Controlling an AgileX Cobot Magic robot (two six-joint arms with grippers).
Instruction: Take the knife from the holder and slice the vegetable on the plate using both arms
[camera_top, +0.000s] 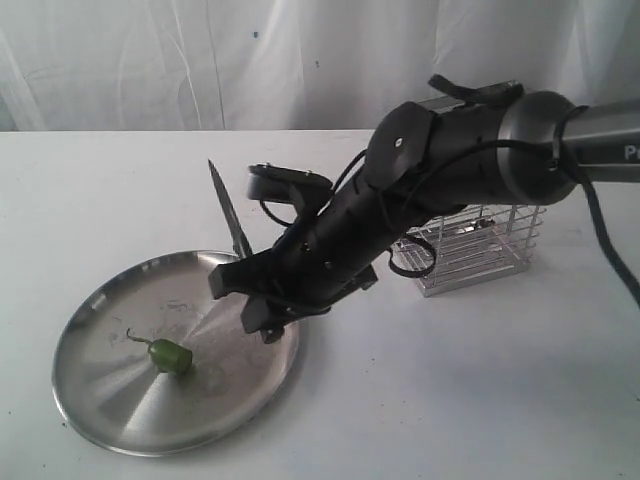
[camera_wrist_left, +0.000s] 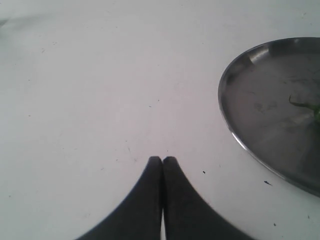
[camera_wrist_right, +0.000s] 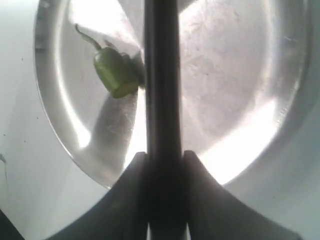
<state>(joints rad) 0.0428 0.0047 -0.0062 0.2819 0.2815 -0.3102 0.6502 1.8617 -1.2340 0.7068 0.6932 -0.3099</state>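
1. Fingers (camera_wrist_right: 131, 195) of the right gripper (camera_wrist_right: 163, 159) are clamped on the knife (camera_wrist_right: 162, 75), one on each side of its dark shaft, with no gap to either.
2. Seen from the exterior view, this gripper hangs over the plate (camera_top: 110, 400), above the part of the rim nearest the holder (camera_top: 480, 250).
3. From the grip the knife's blade rises steeply, and its point stands high above the plate's far rim.
4. On the plate lies the vegetable (camera_top: 170, 356), close to the middle and clear of the rim.
5. It is a short green piece with a thin curved stem, and the end away from the stem looks blunt.
6. In the right wrist view the knife crosses just beside the vegetable. Whether the two touch cannot be told from that view, while the exterior view shows them apart.
7. Fingers (camera_wrist_left: 147, 195) of the left gripper (camera_wrist_left: 162, 160) are pressed together with nothing between them.
8. That gripper is off the plate, over bare white table (camera_wrist_left: 90, 90), near the rim.
9. Off the plate and well apart from it, the holder stands upright on the table, partly hidden behind the right arm (camera_top: 470, 150).
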